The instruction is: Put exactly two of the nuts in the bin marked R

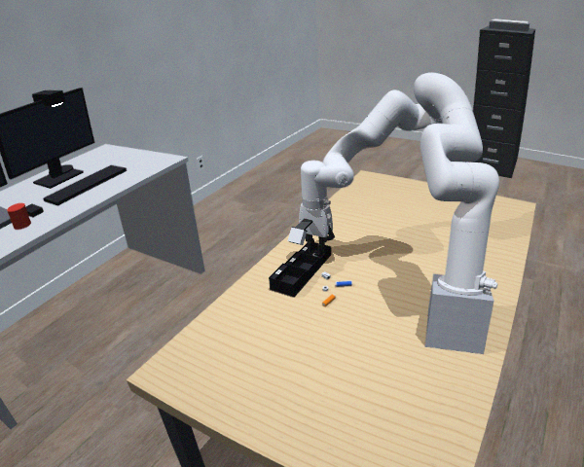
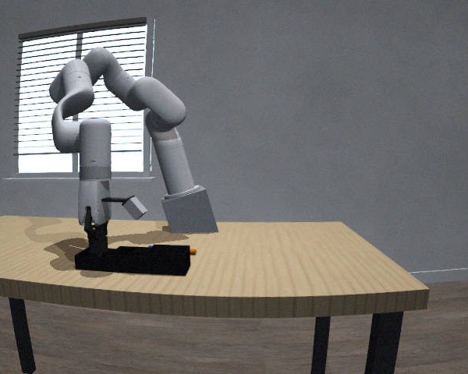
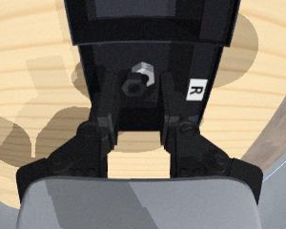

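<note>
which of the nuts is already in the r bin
The nut seen in the wrist view, between the gripper fingers in the bin marked R. The other two nuts lie on the table beside the bins.

Two grey nuts [image 3: 141,78] lie in black bin R [image 3: 195,57].

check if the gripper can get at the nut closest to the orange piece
Probably yes. The nut lies uncovered on the table beside the bins, apart from the orange piece. The gripper is open, holding nothing, low over bin R; it need only lift clear first.
</note>
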You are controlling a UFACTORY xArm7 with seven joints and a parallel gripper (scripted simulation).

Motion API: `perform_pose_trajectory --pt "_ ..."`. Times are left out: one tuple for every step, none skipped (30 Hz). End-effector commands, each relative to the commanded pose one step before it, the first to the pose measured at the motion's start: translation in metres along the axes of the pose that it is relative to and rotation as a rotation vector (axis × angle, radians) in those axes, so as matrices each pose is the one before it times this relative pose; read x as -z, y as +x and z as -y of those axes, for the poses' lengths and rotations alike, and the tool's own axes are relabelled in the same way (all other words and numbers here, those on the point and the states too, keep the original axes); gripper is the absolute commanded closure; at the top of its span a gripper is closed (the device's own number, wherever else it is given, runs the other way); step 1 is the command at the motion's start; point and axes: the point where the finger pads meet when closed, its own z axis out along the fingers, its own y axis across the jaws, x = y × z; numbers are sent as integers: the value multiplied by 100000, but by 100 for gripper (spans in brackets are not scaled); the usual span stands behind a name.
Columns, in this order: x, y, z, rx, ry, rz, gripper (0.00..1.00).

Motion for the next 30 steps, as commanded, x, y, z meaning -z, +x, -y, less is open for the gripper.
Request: perform_pose_trajectory --pt "155 19 -163 60 -398 46 70" --pt "0 0 0 0 0 0 70" --pt "0 0 0 0 0 0 70" --pt "0 0 0 0 0 0 70" --pt "0 0 0 0 0 0 70" --pt "120 4 3 0 11 -3 70" --pt "139 -2 1 0 1 -1 70" --pt "133 0 0 0 0 1 70" --pt "133 0 0 0 0 0 70" --pt "133 0 0 0 0 0 70" --pt "0 0 0 0 0 0 70" --pt "0 0 0 0 0 0 70" --pt "134 0 0 0 0 0 70" --pt "133 0 0 0 0 0 70" --pt "133 0 0 0 0 0 70" --pt "133 0 0 0 0 0 70" --pt "133 0 0 0 0 0 70" --pt "133 0 0 0 0 0 70" --pt "133 0 0 0 0 0 70" --pt "133 0 0 0 0 0 70" --pt "133 0 0 0 0 0 70" --pt "133 0 0 0 0 0 70" --pt "133 0 0 0 0 0 70" --pt "133 0 0 0 0 0 70" --pt "133 0 0 0 0 0 70" --pt "133 0 0 0 0 0 70" --pt "133 0 0 0 0 0 70" --pt "0 0 0 0 0 0 70" --pt "0 0 0 0 0 0 70" --pt "499 0 -1 0 0 2 70"
